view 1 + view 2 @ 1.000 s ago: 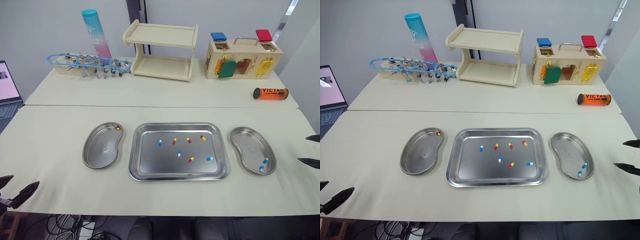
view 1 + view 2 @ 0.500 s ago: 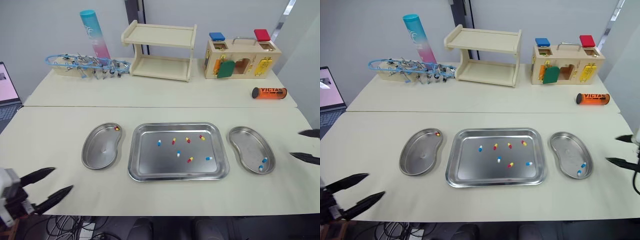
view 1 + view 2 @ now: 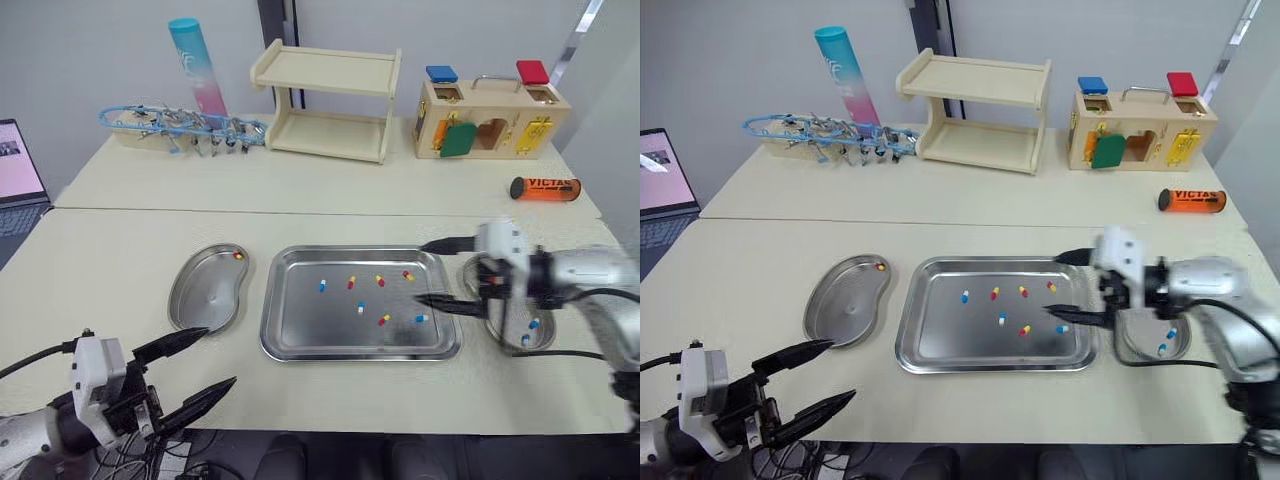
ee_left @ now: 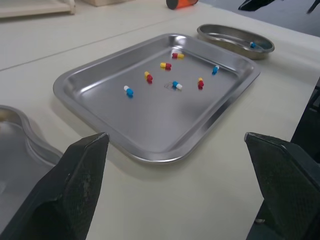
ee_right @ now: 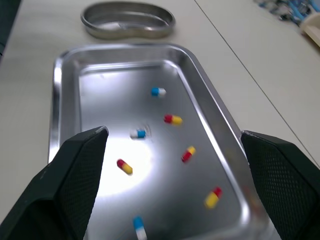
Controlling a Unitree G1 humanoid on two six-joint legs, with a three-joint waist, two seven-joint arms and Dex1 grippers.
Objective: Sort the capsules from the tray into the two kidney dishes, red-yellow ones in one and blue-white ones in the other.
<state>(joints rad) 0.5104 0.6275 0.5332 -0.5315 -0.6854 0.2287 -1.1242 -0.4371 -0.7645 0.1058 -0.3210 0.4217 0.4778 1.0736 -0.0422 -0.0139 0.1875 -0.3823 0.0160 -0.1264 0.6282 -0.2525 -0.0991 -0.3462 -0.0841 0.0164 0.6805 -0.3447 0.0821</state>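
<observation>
- The right gripper (image 3: 422, 272) is now reaching in over the right end of the tray (image 3: 360, 352). Half a second ago it was out beyond the right kidney dish (image 3: 510, 325). Its jaws are standing wide apart, gripping nothing.
- One of its fingers is hanging over the tray's far right corner. The other is hanging well above a blue-white capsule (image 3: 421, 319) near the tray's right end, not touching it.
- The left gripper (image 3: 218, 356) is coming further in from the near left corner of the table (image 3: 120, 250). Its jaws are spread and empty, and its tips are now hovering just in front of the left kidney dish (image 3: 200, 300).
- Seven capsules are lying loose in the tray exactly as before: four red-yellow and three blue-white.
- One red-yellow capsule (image 3: 238, 256) is still sitting at the far edge of the left kidney dish.
- Two blue-white ones are still lying in the near end of the right kidney dish.
</observation>
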